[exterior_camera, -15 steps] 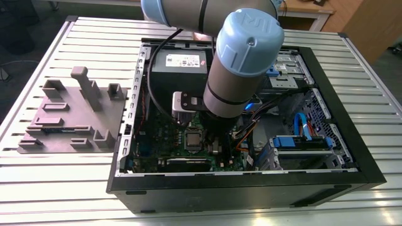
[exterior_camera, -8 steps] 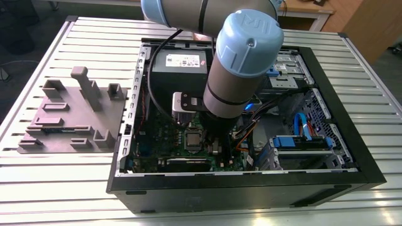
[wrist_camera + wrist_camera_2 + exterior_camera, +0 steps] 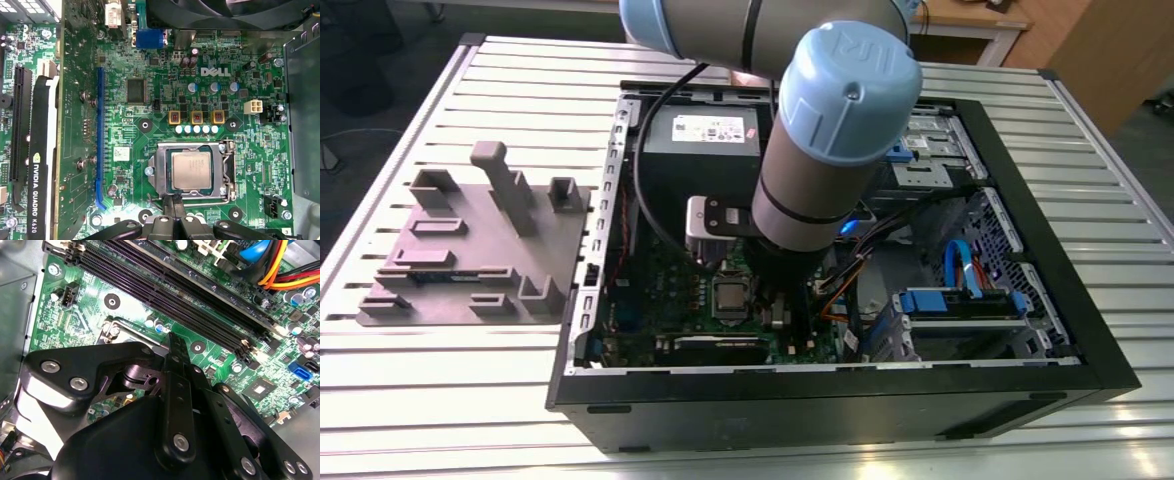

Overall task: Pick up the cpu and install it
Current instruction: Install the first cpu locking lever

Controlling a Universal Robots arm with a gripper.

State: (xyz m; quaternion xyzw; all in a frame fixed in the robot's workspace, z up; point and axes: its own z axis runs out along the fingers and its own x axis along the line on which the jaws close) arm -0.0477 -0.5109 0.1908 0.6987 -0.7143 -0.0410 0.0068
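First wrist view, cpu [image 3: 191,170] seated in socket [image 3: 226,170], just beside end effector [image 3: 174,206], fingers together, holding nothing

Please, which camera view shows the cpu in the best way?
The first wrist view: the cpu lies flat in its socket on the motherboard, its whole silver top facing the camera. In the exterior view it is a small grey square beside the arm. In the second wrist view the gripper covers that area.
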